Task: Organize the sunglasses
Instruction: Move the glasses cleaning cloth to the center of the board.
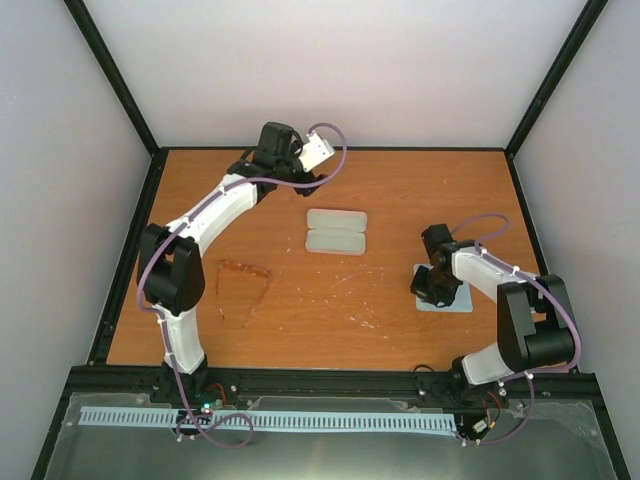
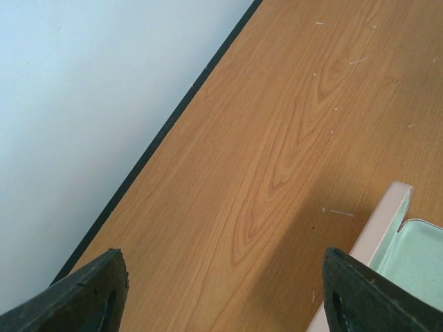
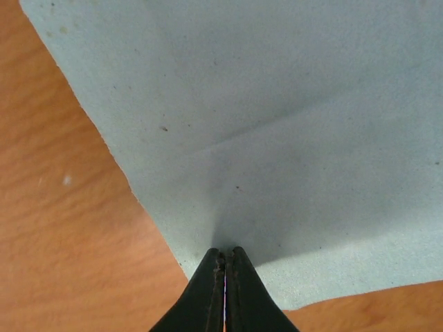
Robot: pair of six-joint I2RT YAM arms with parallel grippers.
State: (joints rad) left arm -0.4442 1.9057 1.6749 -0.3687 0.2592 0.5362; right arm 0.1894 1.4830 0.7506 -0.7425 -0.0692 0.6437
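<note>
One sunglasses (image 1: 245,268) pair, seemingly unfolded, left of cloth (image 3: 277,104)

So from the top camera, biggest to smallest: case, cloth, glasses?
1. The open case and the cloth look alike. The cloth is partly hidden under the right gripper, so no ranking.
2. The sunglasses, only a thin frame.

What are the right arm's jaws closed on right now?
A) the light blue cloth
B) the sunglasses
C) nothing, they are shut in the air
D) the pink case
A: in the right wrist view the right arm's jaws are pressed shut on the edge of the light blue cloth, with a crease running into their tips; the sunglasses lie on the table beside the left arm, far from them.
</note>
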